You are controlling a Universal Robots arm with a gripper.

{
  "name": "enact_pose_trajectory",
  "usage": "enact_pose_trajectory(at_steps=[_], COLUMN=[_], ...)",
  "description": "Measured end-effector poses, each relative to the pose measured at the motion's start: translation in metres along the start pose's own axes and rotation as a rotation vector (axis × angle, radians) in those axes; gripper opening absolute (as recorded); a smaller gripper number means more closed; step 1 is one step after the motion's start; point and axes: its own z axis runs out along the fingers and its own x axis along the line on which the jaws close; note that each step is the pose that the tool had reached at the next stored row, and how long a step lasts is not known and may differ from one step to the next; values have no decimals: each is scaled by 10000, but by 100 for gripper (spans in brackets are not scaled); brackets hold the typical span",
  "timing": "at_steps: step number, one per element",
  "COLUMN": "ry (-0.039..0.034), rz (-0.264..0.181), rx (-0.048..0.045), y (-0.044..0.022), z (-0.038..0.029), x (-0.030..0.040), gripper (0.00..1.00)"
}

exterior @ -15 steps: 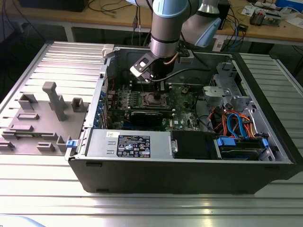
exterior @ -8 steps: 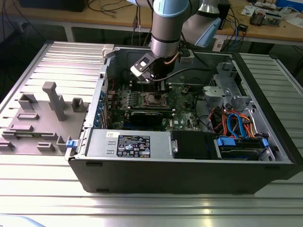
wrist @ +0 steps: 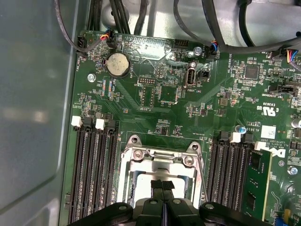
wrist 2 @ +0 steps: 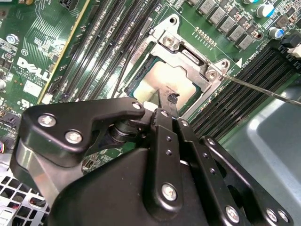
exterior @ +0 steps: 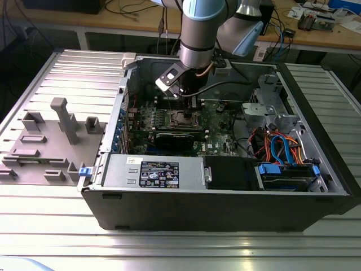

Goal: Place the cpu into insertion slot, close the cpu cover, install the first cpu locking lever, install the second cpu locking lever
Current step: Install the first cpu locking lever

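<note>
Ribbed silver metal table (exterior: 180, 251) spans the foreground, slats running across the exterior view. A grey moulded fixture plate (exterior: 39, 149) with upright blocks lies on the table toward the exterior view's left edge. Beyond the table's far edge stands a light wooden workbench (exterior: 135, 20), with loose cables (exterior: 279, 34) and small electronics (exterior: 316, 17) cluttering its top. Dark shadow under the bench. Even indoor light.

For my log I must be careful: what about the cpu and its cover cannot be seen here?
Second wrist view: the gripper hides part of the cpu and cpu cover.
First wrist view: gripper and picture edge cut off the cover.
Exterior view: insertion slot too small to judge.
</note>
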Motion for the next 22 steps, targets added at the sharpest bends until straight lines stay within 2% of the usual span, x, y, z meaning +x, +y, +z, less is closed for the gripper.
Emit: enact_pose_trajectory(at_steps=[22], ry=[1], rz=[0], rx=[-1], y=[0], z=[-52], x=[0], gripper=[11])
